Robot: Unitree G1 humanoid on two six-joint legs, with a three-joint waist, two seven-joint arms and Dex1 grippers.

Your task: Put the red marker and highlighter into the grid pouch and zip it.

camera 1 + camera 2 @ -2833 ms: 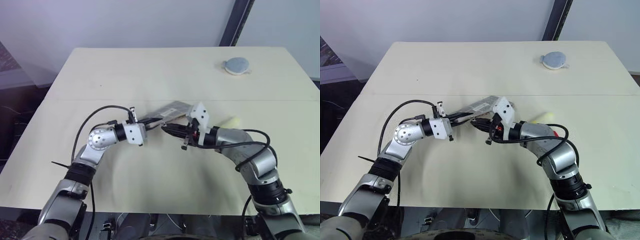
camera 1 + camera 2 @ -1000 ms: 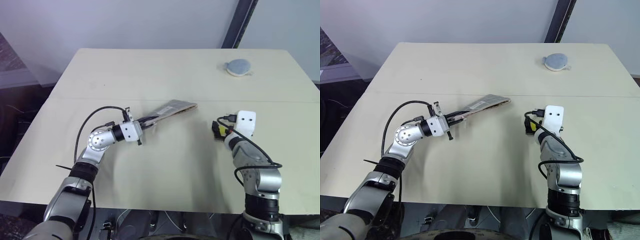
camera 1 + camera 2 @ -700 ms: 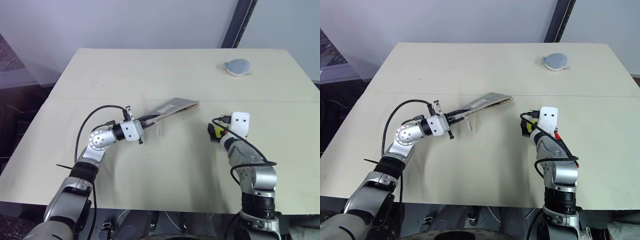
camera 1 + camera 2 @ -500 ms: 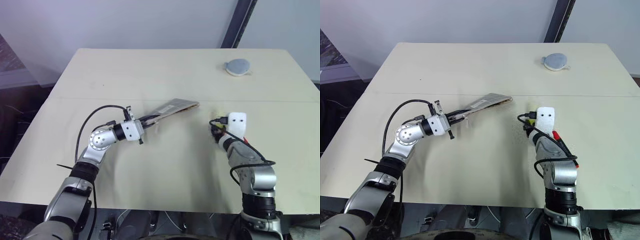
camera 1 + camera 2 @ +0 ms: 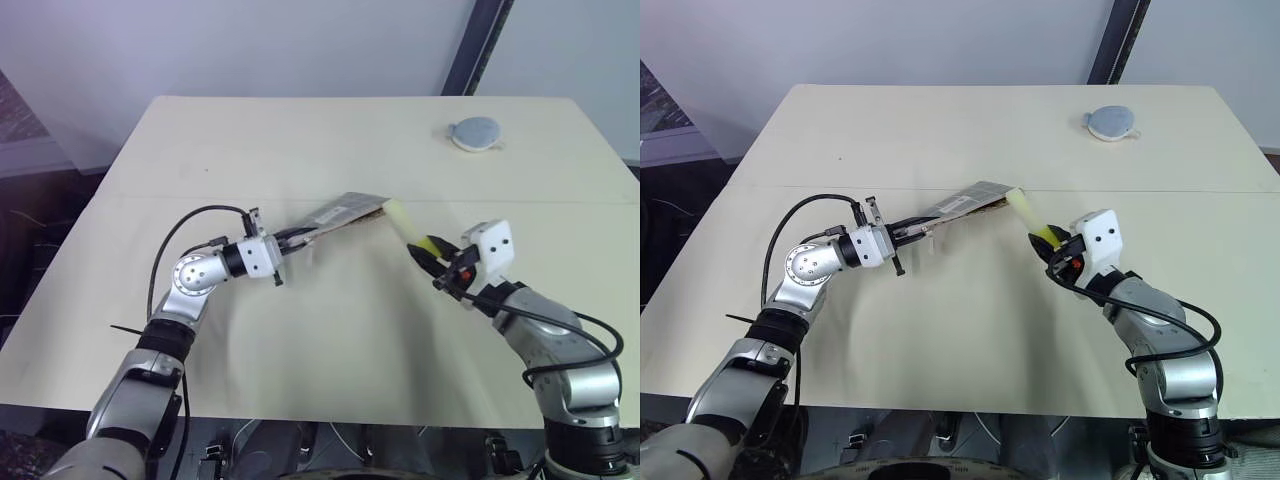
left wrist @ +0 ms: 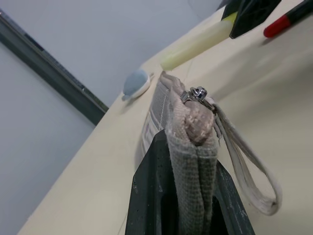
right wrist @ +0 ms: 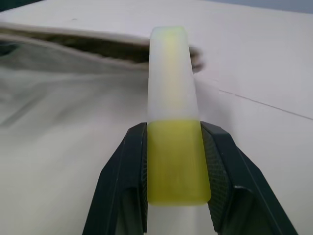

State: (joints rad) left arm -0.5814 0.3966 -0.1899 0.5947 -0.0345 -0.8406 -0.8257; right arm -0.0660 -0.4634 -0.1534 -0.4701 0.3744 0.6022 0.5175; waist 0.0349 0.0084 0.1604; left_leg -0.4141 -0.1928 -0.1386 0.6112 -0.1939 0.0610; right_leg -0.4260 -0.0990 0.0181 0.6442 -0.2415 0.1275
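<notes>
Lifted, highlighter (image 5: 404, 221) now nears pouch (image 5: 340, 216) mouth.

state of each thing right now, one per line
grid pouch: lifted at one end, unzipped
highlighter: capped, gripped, tip at the pouch mouth
red marker: lying on the table
left hand: shut on the pouch end
right hand: shut on the highlighter

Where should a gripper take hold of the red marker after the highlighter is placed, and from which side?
Probably on the dark barrel just behind the red end, coming from above with the fingers across its length. The red marker is slim and lies flat on the table, so its sides are reachable only from above. The right gripper, shut on the highlighter, is beside it.
</notes>
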